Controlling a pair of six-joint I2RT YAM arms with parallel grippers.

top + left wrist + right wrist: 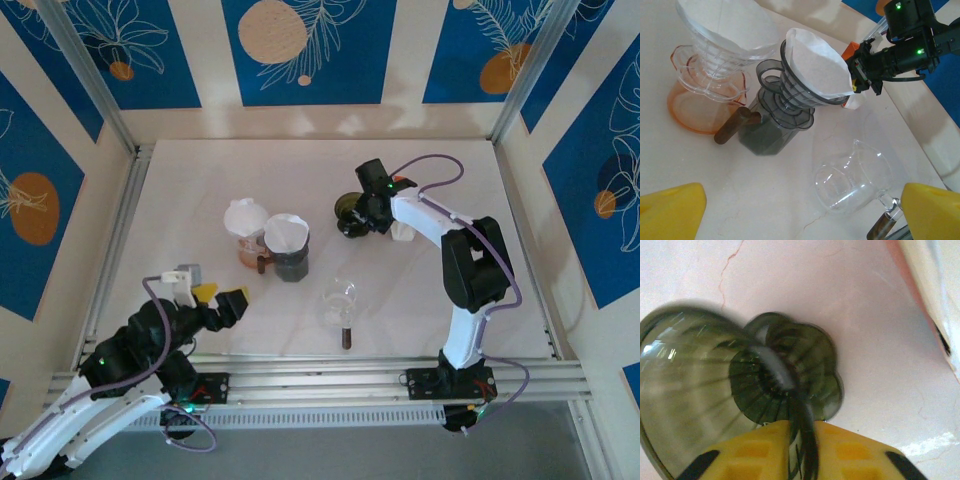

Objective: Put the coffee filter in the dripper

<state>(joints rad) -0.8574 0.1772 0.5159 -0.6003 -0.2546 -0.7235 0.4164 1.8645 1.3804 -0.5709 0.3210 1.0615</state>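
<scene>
Right claw pinched on empty smoky dripper, tipped, counter's 1 o'clock; left claw wide open. Paper filter sits in grey dripper: light, floppy, likely best pinched at rim

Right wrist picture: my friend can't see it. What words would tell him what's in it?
Two yellow fingers pinch a thin dark part of a dark green dripper, seen very close and a bit blurry. Behind it is a pale table with a thin crack in it.
</scene>
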